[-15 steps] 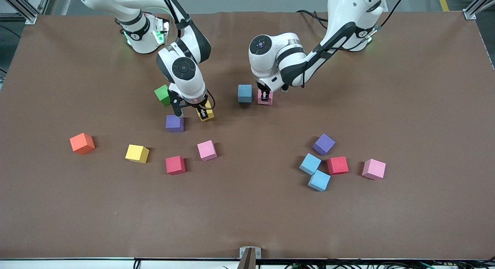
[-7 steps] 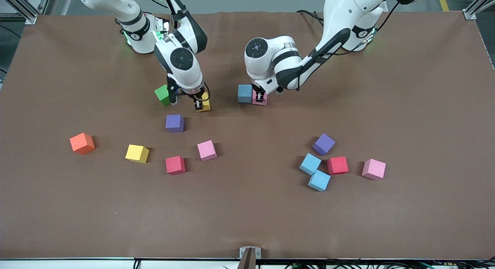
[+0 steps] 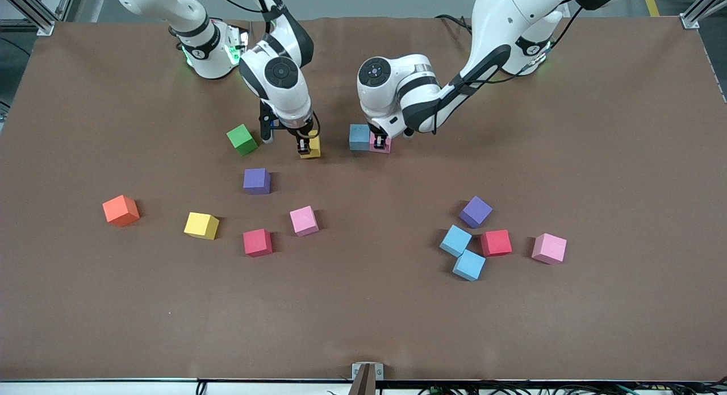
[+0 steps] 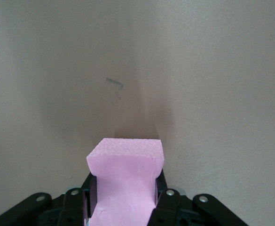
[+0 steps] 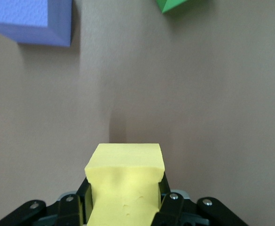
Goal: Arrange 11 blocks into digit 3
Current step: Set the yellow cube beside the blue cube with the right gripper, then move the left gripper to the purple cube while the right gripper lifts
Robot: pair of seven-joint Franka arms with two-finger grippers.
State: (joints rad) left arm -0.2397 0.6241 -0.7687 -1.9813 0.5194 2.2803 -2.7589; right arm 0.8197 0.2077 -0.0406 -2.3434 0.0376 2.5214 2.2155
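My left gripper (image 3: 379,140) is shut on a pink cube (image 3: 387,148), which stands against a grey-blue cube (image 3: 359,137). The left wrist view shows that pink cube (image 4: 127,165) squeezed between the fingers (image 4: 161,200). My right gripper (image 3: 305,146) is shut on a yellow cube (image 3: 314,151), low over the table between the green cube (image 3: 242,139) and the grey-blue one. In the right wrist view the yellow cube (image 5: 125,172) fills the jaws. Loose blocks nearer the camera: purple (image 3: 257,181), pink (image 3: 304,220), red (image 3: 257,242), yellow (image 3: 201,225).
An orange cube (image 3: 120,210) lies toward the right arm's end. Toward the left arm's end sit a purple cube (image 3: 475,211), two light blue cubes (image 3: 455,240) (image 3: 469,264), a red cube (image 3: 496,242) and a pink cube (image 3: 549,248).
The right gripper carried the yellow cube away from the purple cube, toward the grey-blue one. The left gripper slid the pink cube up against the grey-blue cube.
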